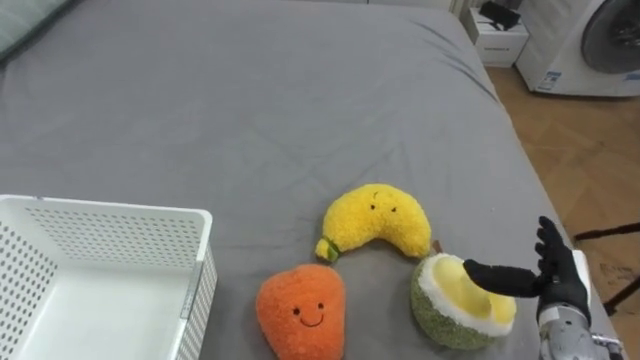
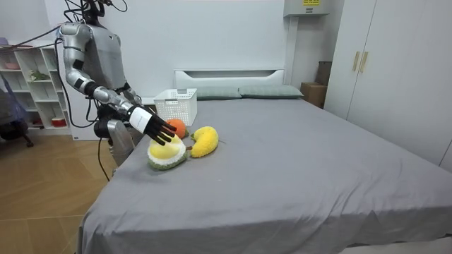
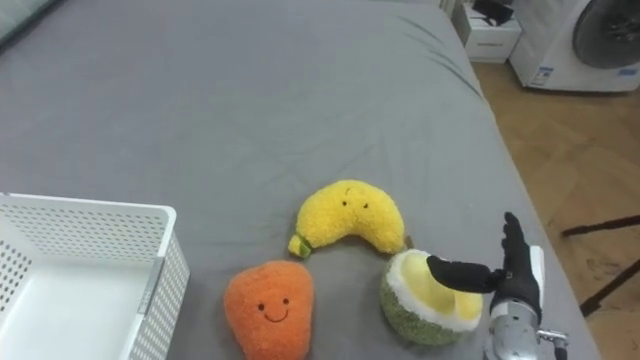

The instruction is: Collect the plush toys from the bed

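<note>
Three plush toys lie on the grey bed [image 1: 250, 110]: a yellow banana [image 1: 378, 221], an orange carrot with a smiling face [image 1: 301, 312] and a green durian half with a yellow middle [image 1: 455, 300]. My right hand [image 1: 555, 272] comes in from the lower right, fingers straight and spread, its thumb lying over the durian's yellow top. In the room view I stand at the bed's side with that hand [image 2: 155, 125] stretched over the durian [image 2: 167, 154]. A white slotted basket [image 1: 95, 275] stands at the lower left of the toys, with nothing in the part that shows.
The bed's right edge drops to a wooden floor [image 1: 590, 150], where a white washing machine [image 1: 590, 45] and a small white cabinet [image 1: 498, 40] stand. Pillows [image 2: 268, 91] lie by the headboard. White shelves [image 2: 32, 85] stand behind me.
</note>
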